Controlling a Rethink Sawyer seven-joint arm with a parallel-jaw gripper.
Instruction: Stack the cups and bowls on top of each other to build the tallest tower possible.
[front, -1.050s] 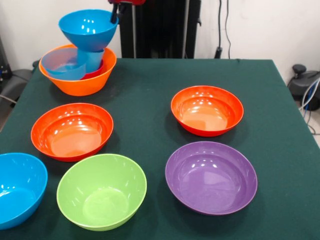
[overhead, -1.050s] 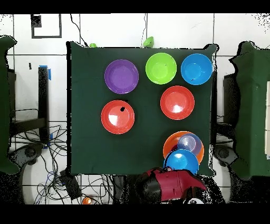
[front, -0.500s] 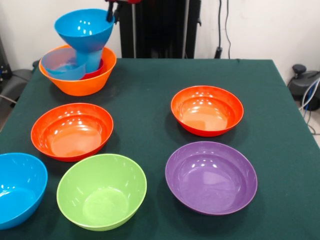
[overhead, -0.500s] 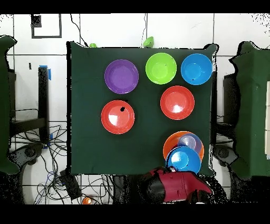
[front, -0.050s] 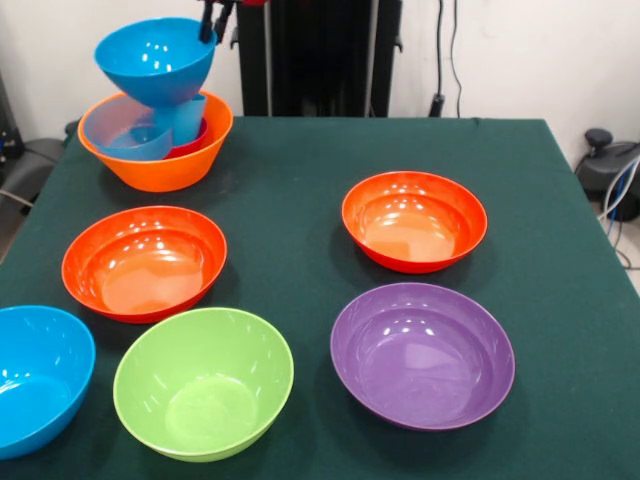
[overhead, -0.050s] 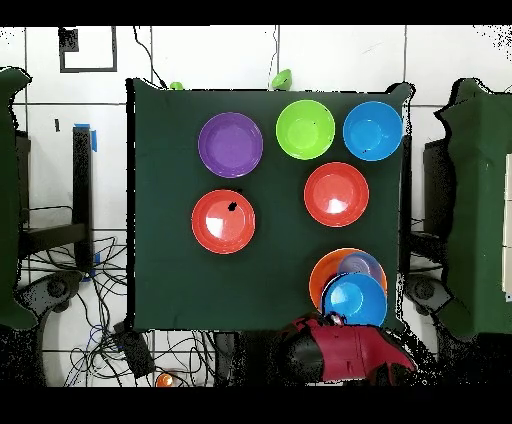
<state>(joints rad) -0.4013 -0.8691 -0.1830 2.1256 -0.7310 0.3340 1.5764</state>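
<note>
On the green tabletop (front, -0.050s: 300, 200), at about ten o'clock in the front view, an orange bowl (front, -0.050s: 160, 165) holds a pale purplish bowl (front, -0.050s: 120, 128) tilted inside it, a small red cup (front, -0.050s: 192, 143) and a light-blue tumbler (front, -0.050s: 183, 117). A raised blue bowl (front, -0.050s: 155, 60) sits above the tumbler, its base at the tumbler's mouth. The gripper (front, -0.050s: 212, 18) is clamped on that bowl's rim at its two o'clock edge.

At eight o'clock, cut by the picture's edge, lies another blue bowl (front, -0.050s: 35, 378). Just beside it, at seven o'clock, rests a lime green bowl (front, -0.050s: 203, 382), with a red-orange bowl (front, -0.050s: 144, 262) at nine o'clock behind it. Right of centre a second red-orange bowl (front, -0.050s: 414, 220) stands at two o'clock, and a purple bowl (front, -0.050s: 422, 353) at five o'clock. These five stand apart, all upright and open side up.

From above, the red arm (overhead, -0.050s: 345, 350) reaches over the tabletop's edge by the stack.
</note>
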